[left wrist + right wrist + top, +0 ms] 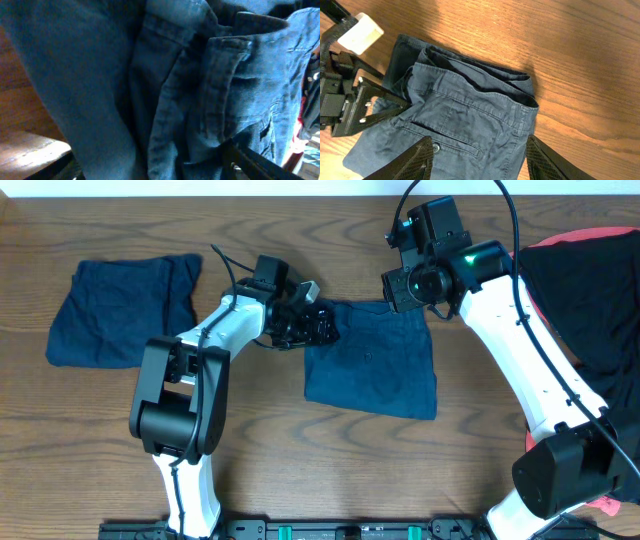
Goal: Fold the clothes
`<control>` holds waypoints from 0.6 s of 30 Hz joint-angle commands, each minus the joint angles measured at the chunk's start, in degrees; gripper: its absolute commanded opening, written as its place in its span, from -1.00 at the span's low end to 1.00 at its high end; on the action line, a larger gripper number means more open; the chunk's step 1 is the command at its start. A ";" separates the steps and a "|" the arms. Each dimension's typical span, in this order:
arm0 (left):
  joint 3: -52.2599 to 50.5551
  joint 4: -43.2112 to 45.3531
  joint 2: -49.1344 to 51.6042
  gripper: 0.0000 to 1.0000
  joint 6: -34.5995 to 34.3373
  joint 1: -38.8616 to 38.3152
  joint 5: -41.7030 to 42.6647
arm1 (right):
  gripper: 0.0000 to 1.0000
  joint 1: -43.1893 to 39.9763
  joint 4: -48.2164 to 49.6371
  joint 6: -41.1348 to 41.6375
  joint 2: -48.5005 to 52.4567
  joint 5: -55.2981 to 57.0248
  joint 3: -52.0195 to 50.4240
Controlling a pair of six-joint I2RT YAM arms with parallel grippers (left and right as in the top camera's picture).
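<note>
You have a wooden table (60, 440) with a bold brown grain spread across all three views. At the table's right edge lies a black heap (600, 300) trimmed in red, cut off by the frame. A pale strip (200, 186) runs along the far edge.
</note>
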 commanded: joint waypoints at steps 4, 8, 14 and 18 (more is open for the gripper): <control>-0.09 -0.37 -0.52 0.83 0.48 2.80 9.40 | 0.18 -0.44 -1.68 0.74 -0.90 1.64 1.09; -0.09 -0.37 -1.20 0.86 0.46 4.85 14.58 | 0.12 -0.44 -4.55 0.31 -0.76 1.86 1.01; -0.11 -0.37 -1.20 0.98 0.52 5.51 19.74 | 0.11 -0.50 -5.20 0.33 -0.76 2.49 0.90; -0.11 -0.44 -1.18 0.99 0.50 4.26 17.18 | 0.11 -0.50 -5.22 0.33 -0.76 2.49 0.90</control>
